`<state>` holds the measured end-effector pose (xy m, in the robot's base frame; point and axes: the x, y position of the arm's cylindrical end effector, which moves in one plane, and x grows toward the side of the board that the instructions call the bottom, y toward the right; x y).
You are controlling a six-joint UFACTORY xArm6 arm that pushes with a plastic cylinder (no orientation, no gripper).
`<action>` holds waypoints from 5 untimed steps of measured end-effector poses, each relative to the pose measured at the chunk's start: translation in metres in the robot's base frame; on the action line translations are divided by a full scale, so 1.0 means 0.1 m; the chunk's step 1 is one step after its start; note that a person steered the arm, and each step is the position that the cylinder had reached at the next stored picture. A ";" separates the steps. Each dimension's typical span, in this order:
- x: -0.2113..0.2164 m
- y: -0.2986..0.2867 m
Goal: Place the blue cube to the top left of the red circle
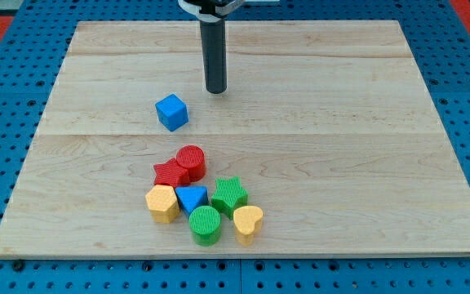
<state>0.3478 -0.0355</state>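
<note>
**Blue cube alone above the block cluster**

A wooden surface [341, 122] is seen. The blue cube [171, 112] lies apart, toward the view's top left of the red circle [191, 161]. My tip [216, 90] rests up and right of the cube, not touching it. A plain rod is fitted as end effector, so no open or closed state applies. Red, yellow, green and blue blocks are clustered below.

Open worktop [365, 122] surrounds the blue cube [171, 112] on all sides; my tip [215, 90] stands near its upper right. Below, the red circle [191, 160] sits at the back of a tight cluster of blocks.
</note>
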 end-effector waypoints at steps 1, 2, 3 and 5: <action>-0.01 0.26; 0.30 0.34; 0.49 -0.09; 0.56 -0.31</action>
